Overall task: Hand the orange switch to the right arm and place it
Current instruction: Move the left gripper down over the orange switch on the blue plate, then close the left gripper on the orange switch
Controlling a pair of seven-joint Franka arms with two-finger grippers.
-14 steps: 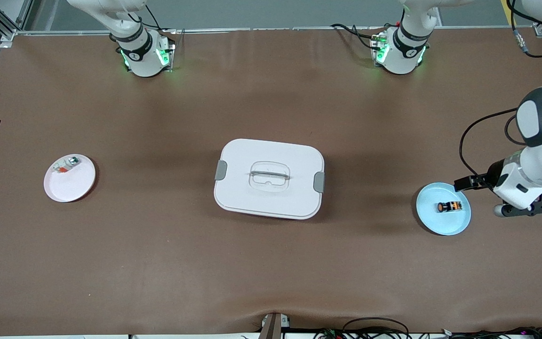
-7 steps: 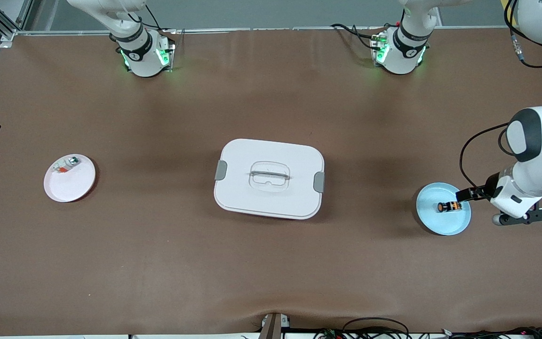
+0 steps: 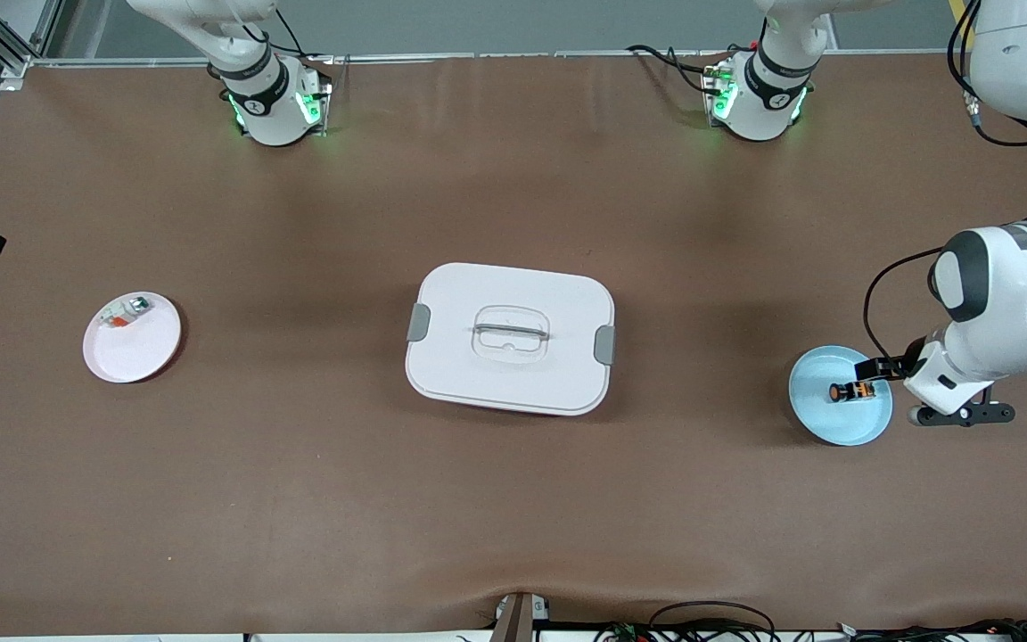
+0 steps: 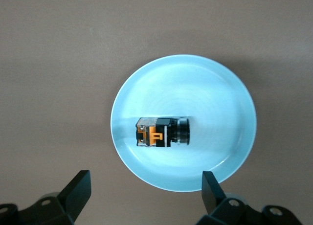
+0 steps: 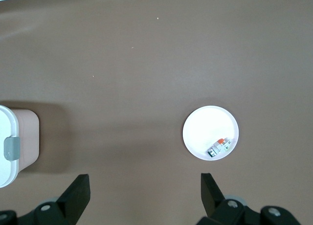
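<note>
- Orange switch (image 3: 850,390) lies on its side in the light-blue plate (image 3: 834,428), toward the left arm's end of the desk.
- Left claw (image 4: 144,193) hovers over the plate, released, holding nothing.
- Right claw (image 5: 144,193) waits high over the desk, released.

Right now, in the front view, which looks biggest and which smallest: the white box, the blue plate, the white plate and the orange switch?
1. White box, by far the biggest.
2. Blue plate and white plate look about the same size, so I won't rank them.
3. Orange switch, tiny, lying on the blue plate.
</note>
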